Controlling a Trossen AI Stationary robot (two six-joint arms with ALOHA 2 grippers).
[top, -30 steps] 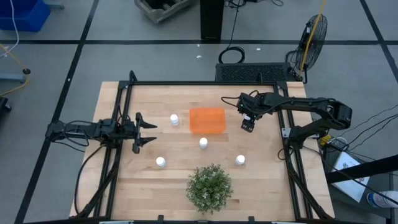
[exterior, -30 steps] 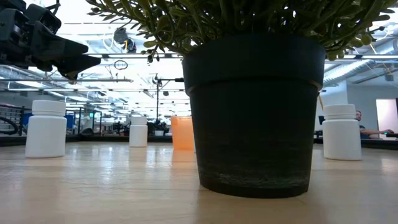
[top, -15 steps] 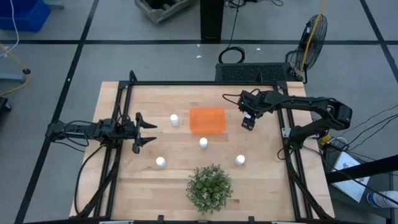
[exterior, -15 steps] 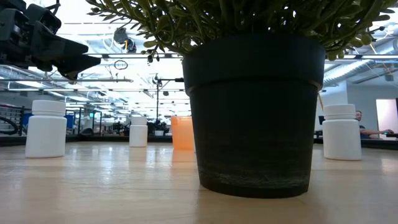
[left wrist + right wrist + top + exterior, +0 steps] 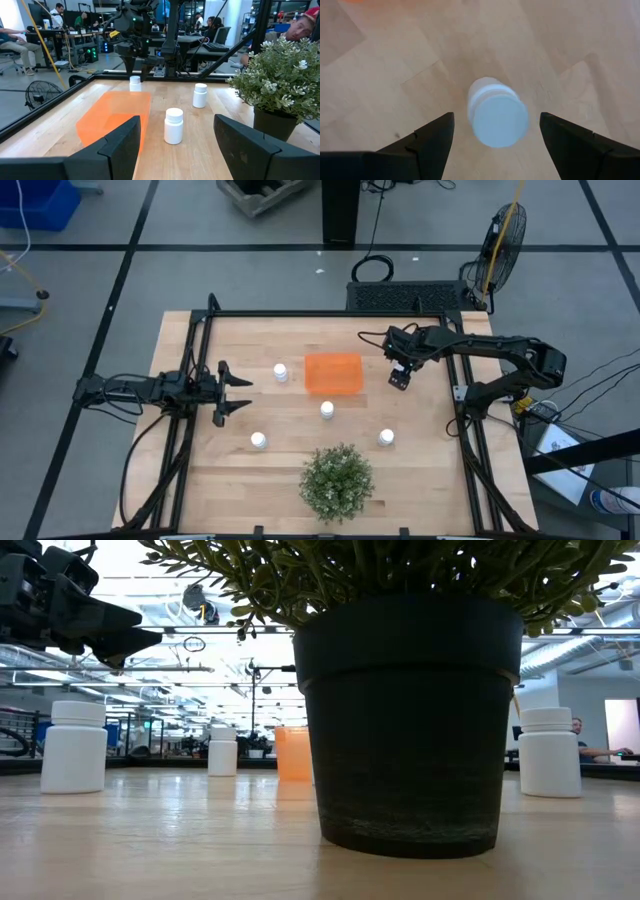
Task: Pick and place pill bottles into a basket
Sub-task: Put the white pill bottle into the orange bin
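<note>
My right gripper (image 5: 399,380) is open, points down and stands right of the orange basket (image 5: 333,372). A white pill bottle (image 5: 497,116) stands upright on the table below it, between the two fingers (image 5: 432,137) and apart from them. Three more bottles stand on the wood near the table's middle (image 5: 327,410), at the near right (image 5: 386,437) and at the near left (image 5: 259,441); another (image 5: 281,372) stands left of the basket. My left gripper (image 5: 235,392) is open and empty at the table's left, pointing toward the basket (image 5: 117,120).
A green potted plant (image 5: 337,480) stands at the table's near edge; its dark pot (image 5: 410,720) fills the middle of the low view. A black frame (image 5: 320,314) runs around the tabletop. People sit at desks in the room beyond the table.
</note>
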